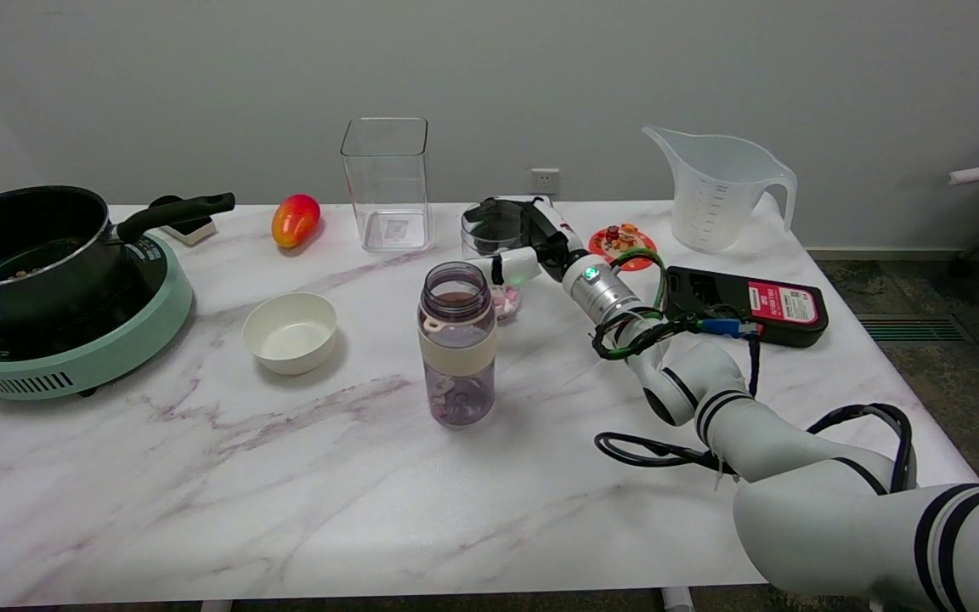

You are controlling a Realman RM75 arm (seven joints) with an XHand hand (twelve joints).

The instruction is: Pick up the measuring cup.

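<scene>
The measuring cup (715, 194), a large translucent jug with a spout and a handle on its right side, stands upright at the table's back right. My right hand (532, 240) is well to its left, near the middle of the table. Its fingers wrap around a small clear glass (489, 234) with pink and white pieces at the bottom, thumb in front and the other fingers behind. The glass looks to be standing on the table. Nothing touches the measuring cup.
A bottle (457, 353) with an open mouth stands just in front of the hand. A black box with a red label (749, 302) lies in front of the jug, and a small red dish (623, 243) between hand and jug. Further left are a tall clear container (386, 183), mango (295, 219), white bowl (290, 331) and pot (26, 246) on a cooker (107, 344).
</scene>
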